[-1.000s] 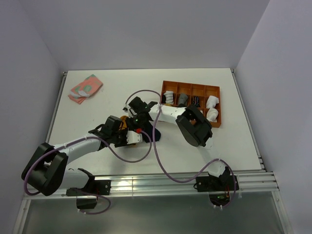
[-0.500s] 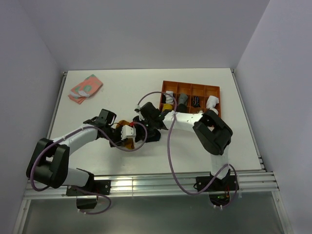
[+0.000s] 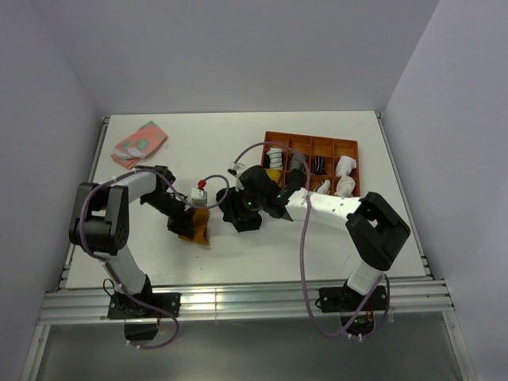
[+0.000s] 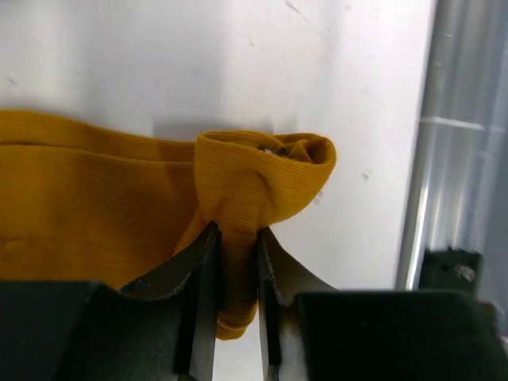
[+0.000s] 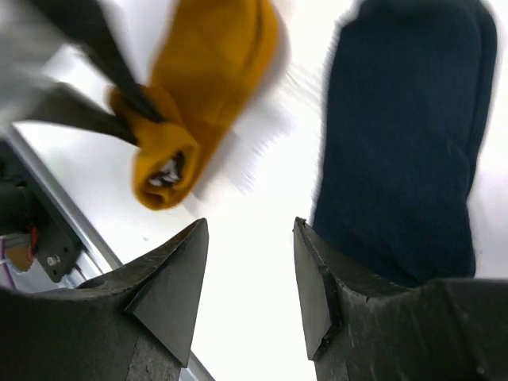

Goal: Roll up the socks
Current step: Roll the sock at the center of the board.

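The mustard sock pinched in the left hand
Its bunched end sits clamped at frame centre on the counter; the right hand hangs half open and empty, the navy sock at upper right.

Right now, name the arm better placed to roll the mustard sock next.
Left. The left end effector pinches a fold of the mustard sock; the right end effector hangs open and empty, between that sock and the navy sock.
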{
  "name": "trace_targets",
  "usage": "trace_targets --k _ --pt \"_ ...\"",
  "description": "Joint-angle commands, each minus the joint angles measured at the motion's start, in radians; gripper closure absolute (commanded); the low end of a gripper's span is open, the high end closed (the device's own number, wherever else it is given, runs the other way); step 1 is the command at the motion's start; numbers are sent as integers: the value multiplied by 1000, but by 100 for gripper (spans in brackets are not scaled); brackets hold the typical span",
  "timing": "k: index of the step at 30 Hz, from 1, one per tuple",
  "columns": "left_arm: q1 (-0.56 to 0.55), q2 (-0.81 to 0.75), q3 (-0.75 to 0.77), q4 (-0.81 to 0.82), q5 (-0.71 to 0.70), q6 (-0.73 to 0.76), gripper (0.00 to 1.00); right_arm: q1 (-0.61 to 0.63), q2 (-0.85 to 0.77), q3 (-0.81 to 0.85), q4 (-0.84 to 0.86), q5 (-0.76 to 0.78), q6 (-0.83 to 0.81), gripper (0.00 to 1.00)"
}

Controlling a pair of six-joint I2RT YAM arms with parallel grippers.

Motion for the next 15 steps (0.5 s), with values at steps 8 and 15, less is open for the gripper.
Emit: trace_targets --k 8,15 --pt "53 233 163 -376 22 197 94 185 -38 79 128 135 -306 44" --pt "60 285 167 -376 0 181 93 301 0 82 228 207 -411 39"
